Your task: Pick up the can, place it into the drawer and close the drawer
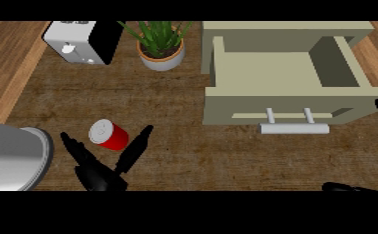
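You were at the pick-up step: your left hand (100,170) had fingers spread, straddling the can (109,134) at eight o'clock on the counter. Next called for closing round it, then carrying toward the open drawer (284,75) at two o'clock.

Mostly matt surfaces; gloss only on my left hand (100,175) and the can (109,134).

Counter (170,108) is dark rough-grained wood, lighter smooth planks at 9 o'clock. Can: red glossy body, pale metal-like lid. My hand: shiny black plastic look. Drawer (284,73) at 2 o'clock: flat matt beige, handle (294,128) pale smooth metal. Toaster (77,40) at 11: white and black smooth plastic. Plant pot (161,58): grey matt. Grey brushed-metal pan (22,158) at 8.
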